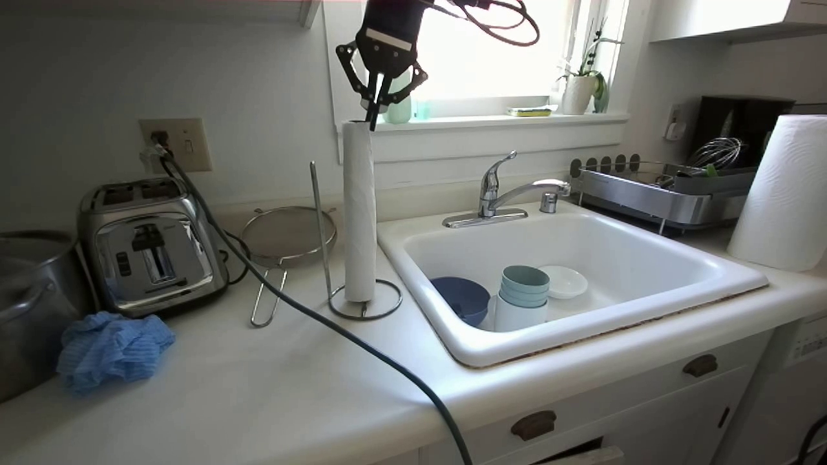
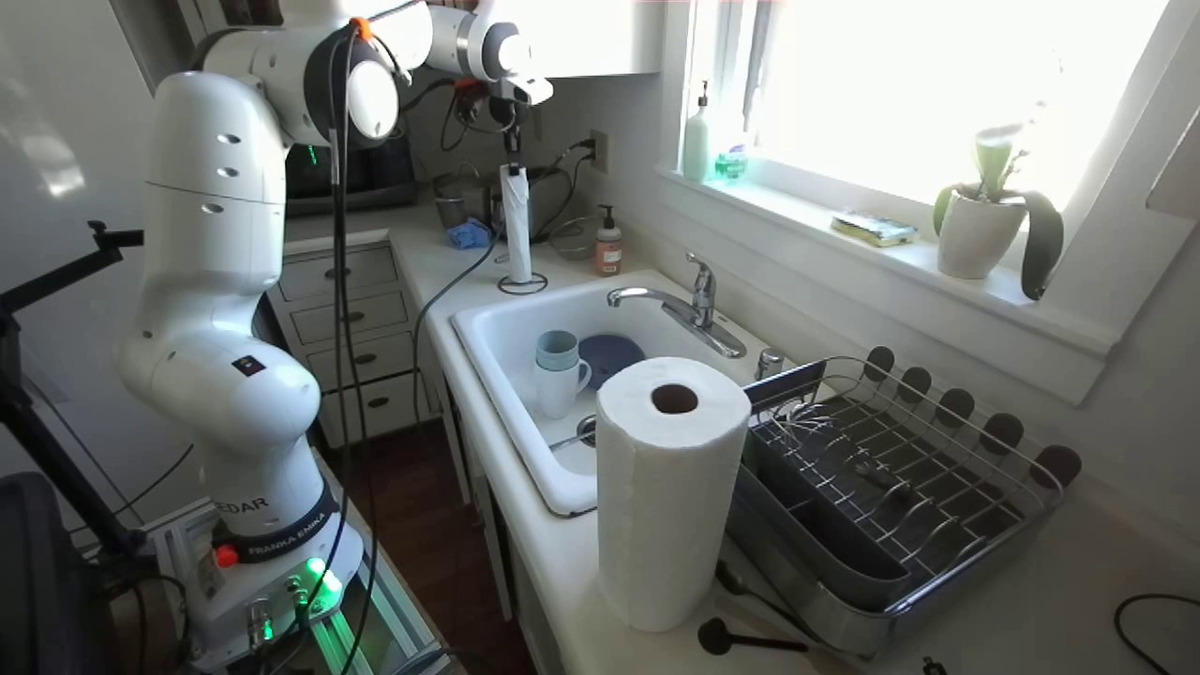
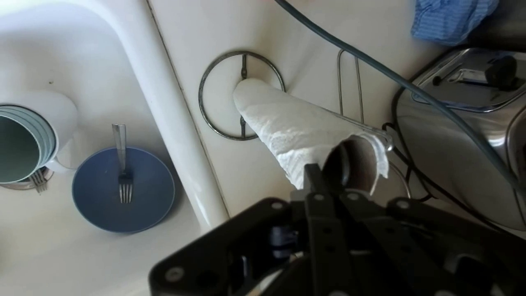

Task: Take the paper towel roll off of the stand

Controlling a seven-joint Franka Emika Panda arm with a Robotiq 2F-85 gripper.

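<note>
The paper towel roll [image 1: 359, 213] is a tall slim white cylinder. It stands upright over the stand's round wire ring base [image 1: 365, 318] in both exterior views [image 2: 517, 225]. The stand's side rod rises beside it. A short bit of metal shows under the roll; I cannot tell whether the roll touches the base. My gripper [image 1: 373, 119] is at the roll's top rim. In the wrist view the roll [image 3: 287, 119] leads down to the ring [image 3: 201, 96]. One fingertip of my gripper [image 3: 328, 185] is outside the roll's wall, the other at its dark hollow. The fingers are closed on that wall.
A dark green cable [image 1: 387, 368] crosses the counter in front of the stand. A toaster [image 1: 152, 252] and a wire strainer [image 1: 287, 236] are beside it. The sink [image 1: 646, 239] holds dishes. A windowsill [image 1: 491, 121] and a soap pump [image 2: 608, 248] are close by.
</note>
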